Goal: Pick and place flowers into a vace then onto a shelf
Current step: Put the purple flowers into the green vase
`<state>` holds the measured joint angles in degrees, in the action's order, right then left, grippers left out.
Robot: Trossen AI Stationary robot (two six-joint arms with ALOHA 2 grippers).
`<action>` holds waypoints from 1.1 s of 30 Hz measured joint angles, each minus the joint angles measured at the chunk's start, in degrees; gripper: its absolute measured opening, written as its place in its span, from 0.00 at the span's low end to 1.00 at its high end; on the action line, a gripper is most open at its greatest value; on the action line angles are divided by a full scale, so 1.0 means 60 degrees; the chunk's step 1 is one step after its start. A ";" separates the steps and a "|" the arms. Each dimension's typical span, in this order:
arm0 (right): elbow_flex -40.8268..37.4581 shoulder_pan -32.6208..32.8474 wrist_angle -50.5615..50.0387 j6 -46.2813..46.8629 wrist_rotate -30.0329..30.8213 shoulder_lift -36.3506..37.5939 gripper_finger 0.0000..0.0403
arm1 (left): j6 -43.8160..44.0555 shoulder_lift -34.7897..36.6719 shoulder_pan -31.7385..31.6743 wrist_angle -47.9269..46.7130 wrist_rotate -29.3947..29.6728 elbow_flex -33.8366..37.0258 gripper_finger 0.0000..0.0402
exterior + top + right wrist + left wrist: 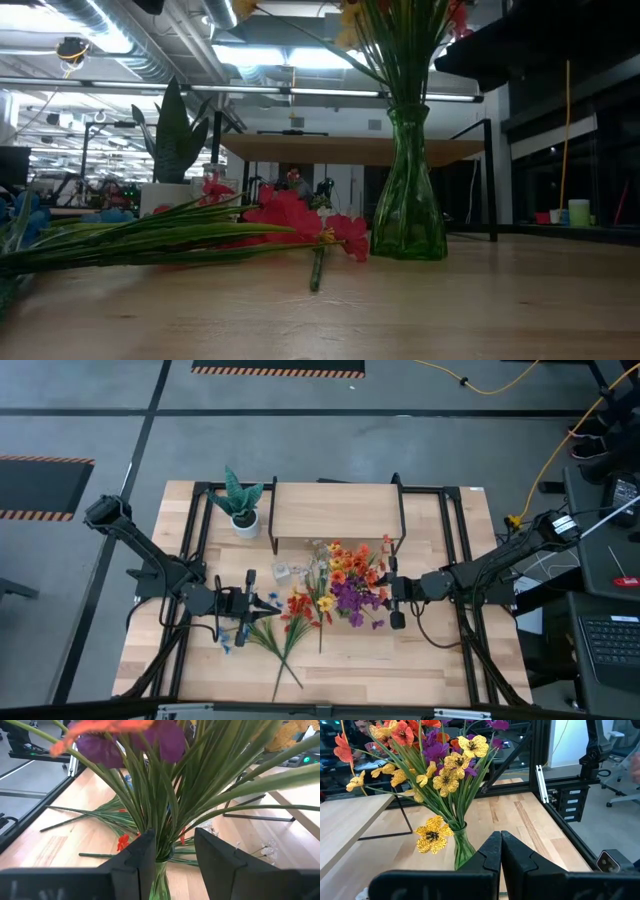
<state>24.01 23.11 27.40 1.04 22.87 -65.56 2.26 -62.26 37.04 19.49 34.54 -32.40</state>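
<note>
Vase [408, 190] of flowers [345, 582] standing on the table [430, 650], in front of the shelf [335, 510].

The right gripper [172, 851] is part open near the vase neck. The left gripper [500, 851] is held shut and empty, facing the bouquet. Loose stems [285, 628] are left lying just beside the vase. A potted plant [240, 502] is seen beside the shelf; black frame rails [455, 560] are noted along both sides.

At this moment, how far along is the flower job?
Done: a bunch of flowers stands in the vase. In hand: the right gripper is part open and empty by the stems; the left gripper is shut and empty. Left: loose stems on the table, and the vase isn't on the shelf.
</note>
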 joint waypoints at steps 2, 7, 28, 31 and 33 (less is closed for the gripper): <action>-0.0002 0.0000 0.0000 0.0000 0.0000 0.0000 0.34 | 0.0000 0.0002 0.0000 -0.0001 -0.0012 0.0000 0.01; 0.0000 0.0000 0.0092 0.0315 0.0000 0.0000 0.34 | 0.0015 0.0001 0.0000 -0.0297 -0.0330 0.0000 0.01; 0.0004 -0.0391 0.0269 0.0702 0.0697 -0.0001 0.33 | 0.4548 0.0000 -0.1126 -0.3794 -0.0309 -0.0077 0.01; 0.0004 -0.0143 0.0125 0.0501 0.1968 0.0188 0.26 | 0.4609 0.0000 -0.1257 -0.4742 -0.0791 -0.0551 0.01; 0.0004 0.0026 0.0084 0.0313 0.2244 0.0376 0.18 | 0.5109 -0.0016 -0.1253 -0.5961 -0.0823 -0.1047 0.01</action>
<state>24.03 23.27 27.90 2.92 36.34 -63.30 32.91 -62.36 29.52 -16.28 29.61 -38.69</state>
